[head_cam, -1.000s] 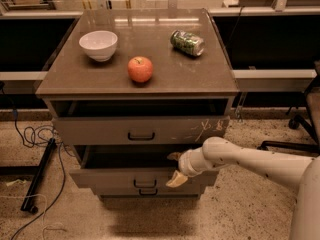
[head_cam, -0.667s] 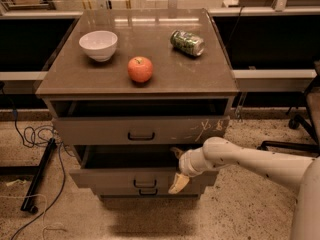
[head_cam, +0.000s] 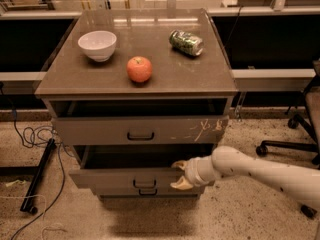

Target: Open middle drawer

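Note:
The middle drawer (head_cam: 115,178) is pulled partly out of the grey-brown cabinet, its dark inside showing above its plain front. Its small black handle (head_cam: 144,184) sits at the centre. My gripper (head_cam: 179,174) is at the right part of that drawer front, to the right of the handle. Its two tan fingertips (head_cam: 178,164) are spread apart, one at the front's top edge and one lower on its face. My white arm (head_cam: 260,174) reaches in from the right.
The top drawer (head_cam: 140,131), with white scratches at its right, is also slightly out. On the cabinet top are a white bowl (head_cam: 97,45), a red apple (head_cam: 139,69) and a lying green can (head_cam: 186,43). Cables (head_cam: 30,134) lie at the left and a chair base (head_cam: 292,144) stands at the right.
My gripper has shifted slightly down along the right part of the middle drawer front. The drawer itself has barely moved.

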Controlling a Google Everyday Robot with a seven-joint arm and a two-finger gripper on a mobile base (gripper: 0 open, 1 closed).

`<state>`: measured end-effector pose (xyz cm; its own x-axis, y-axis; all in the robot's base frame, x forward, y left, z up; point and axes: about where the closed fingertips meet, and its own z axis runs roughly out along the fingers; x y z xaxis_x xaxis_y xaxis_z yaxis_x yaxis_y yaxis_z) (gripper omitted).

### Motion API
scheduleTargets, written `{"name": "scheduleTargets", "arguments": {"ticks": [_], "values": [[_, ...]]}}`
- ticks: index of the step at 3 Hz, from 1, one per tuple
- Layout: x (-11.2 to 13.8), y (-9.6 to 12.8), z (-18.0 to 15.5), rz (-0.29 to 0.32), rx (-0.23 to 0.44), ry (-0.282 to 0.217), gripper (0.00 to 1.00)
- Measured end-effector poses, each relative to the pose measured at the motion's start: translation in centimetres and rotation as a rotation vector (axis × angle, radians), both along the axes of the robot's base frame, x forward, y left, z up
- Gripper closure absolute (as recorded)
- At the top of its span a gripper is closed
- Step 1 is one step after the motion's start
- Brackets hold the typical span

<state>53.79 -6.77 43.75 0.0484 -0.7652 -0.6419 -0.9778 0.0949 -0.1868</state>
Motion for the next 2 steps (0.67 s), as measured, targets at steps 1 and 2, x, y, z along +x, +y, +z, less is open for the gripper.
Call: {"name": "scheduleTargets", "arguments": {"ticks": [1, 2], "values": [[-1.8, -1.0, 0.0, -0.005, 0.02, -0.005, 0.79], [-3.7, -1.9, 0.1, -0.01, 0.032, -0.009, 1.0]]}}
